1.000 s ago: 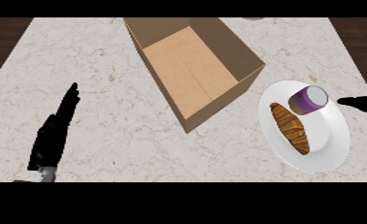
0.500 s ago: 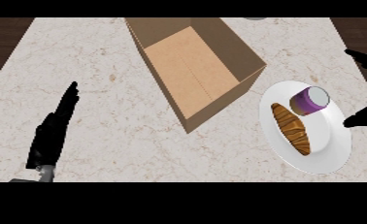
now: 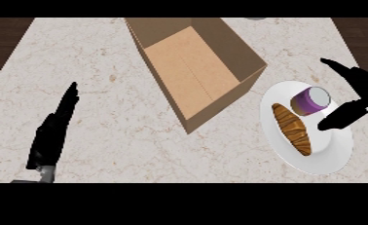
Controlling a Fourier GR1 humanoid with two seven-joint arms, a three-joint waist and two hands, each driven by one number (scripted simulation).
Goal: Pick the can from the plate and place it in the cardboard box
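Observation:
A purple can (image 3: 310,101) with a pale lid stands on the upper part of a white plate (image 3: 323,158) at the right. A brown croissant (image 3: 292,128) lies on the same plate, left of the can. My right hand (image 3: 347,111) is open at the right edge, its thumb low beside the can and its fingers spread above it, not touching. An open cardboard box (image 3: 194,70) sits in the middle of the counter, empty. My left hand (image 3: 52,131) rests open at the lower left, fingers pointing up.
A pale marble counter (image 3: 108,63) runs across the view, with dark floor past its far corners. A small grey object (image 3: 255,18) peeks in at the top edge behind the box.
My right hand has come in from the right edge toward the can, with more of its fingers and thumb showing. The left hand, can, plate and box stay where they were.

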